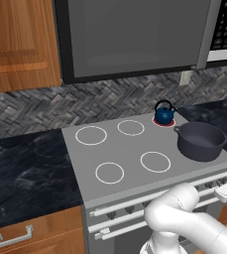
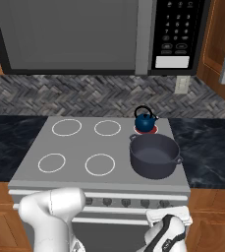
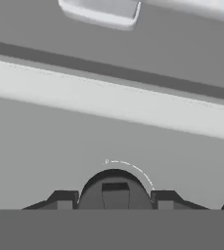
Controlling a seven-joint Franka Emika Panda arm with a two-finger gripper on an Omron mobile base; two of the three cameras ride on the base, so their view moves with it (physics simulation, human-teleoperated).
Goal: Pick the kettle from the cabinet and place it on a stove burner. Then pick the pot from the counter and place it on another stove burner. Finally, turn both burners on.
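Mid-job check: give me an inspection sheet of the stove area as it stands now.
Surface: flat grey cooktop with white rings, black counter on both sides.
Job's things: kettle sits on the rear right burner, which shows red; pot stands in front of it on the cooktop.
Clutter: nothing seen.
Grippers: gripper is low at the stove front, its fingers either side of a dark knob; whether the jaws grip it cannot be told.
Cables: nothing seen.
Surroundings: microwave above, wooden cabinet beside it, patterned backsplash, wall outlet.
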